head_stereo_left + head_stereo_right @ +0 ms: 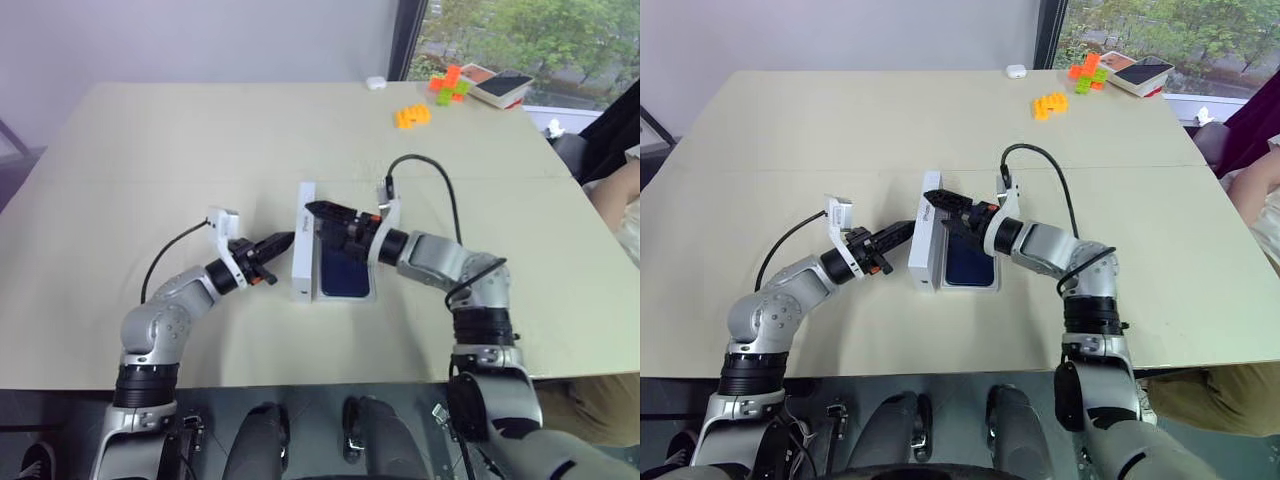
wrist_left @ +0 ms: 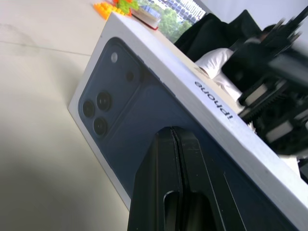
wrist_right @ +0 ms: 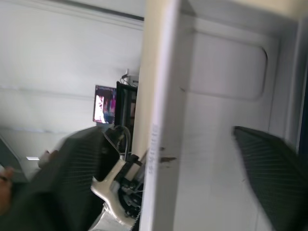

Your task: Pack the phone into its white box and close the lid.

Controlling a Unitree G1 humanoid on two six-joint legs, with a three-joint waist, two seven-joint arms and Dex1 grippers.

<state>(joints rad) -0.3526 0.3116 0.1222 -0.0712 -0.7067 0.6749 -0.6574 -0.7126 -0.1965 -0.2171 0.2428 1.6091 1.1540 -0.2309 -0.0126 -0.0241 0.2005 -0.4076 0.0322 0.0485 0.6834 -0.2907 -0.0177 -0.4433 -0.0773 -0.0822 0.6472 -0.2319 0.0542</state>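
The lid (image 1: 304, 245) stands on its long edge in the middle of the table, just left of the white box (image 1: 347, 298). Its printed outer face (image 2: 144, 96) is turned toward my left arm. The dark blue phone (image 1: 345, 272) lies flat inside the box. My left gripper (image 1: 283, 242) is shut, with its tips at the lid's printed face. My right gripper (image 1: 318, 215) reaches over the box and is open. Its two fingers straddle the lid's upper edge (image 3: 159, 120), one on each side.
Orange blocks (image 1: 413, 116) and orange-green blocks (image 1: 450, 85) lie at the table's far right, beside a flat book-like thing (image 1: 500, 86) and a small white item (image 1: 376, 83). A person's arm (image 1: 615, 195) shows at the right edge.
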